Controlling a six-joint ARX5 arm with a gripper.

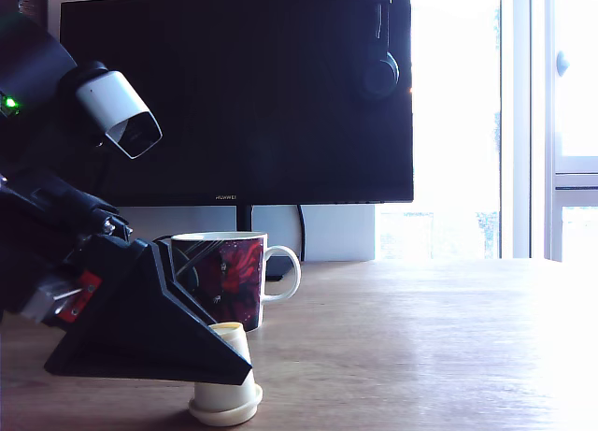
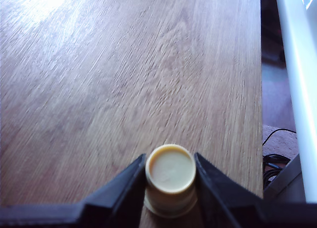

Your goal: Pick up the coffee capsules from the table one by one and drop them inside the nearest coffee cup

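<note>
We see the gripper (image 1: pixel 234 356) low over the table (image 1: pixel 420 337), reaching in from the exterior view's left. Its black fingers (image 2: pixel 124 183) sit one on each side of the coffee capsule (image 2: pixel 171 176), pressed against its sides, so they look clamped on it, though we cannot be sure how firm the hold is. The capsule stands with its wide flanged rim down on the wood and its narrow end up. In the exterior view it is near the camera, just in front of the coffee cup (image 1: pixel 229 277), apart from it, and the near finger covers part of its body. The cup stands upright farther back on the table, its white handle pointing to the exterior view's right. Behind the cup a dark monitor (image 1: pixel 243 85) rises on its stand, and a bright window (image 1: pixel 505 113) fills the far right.
</note>
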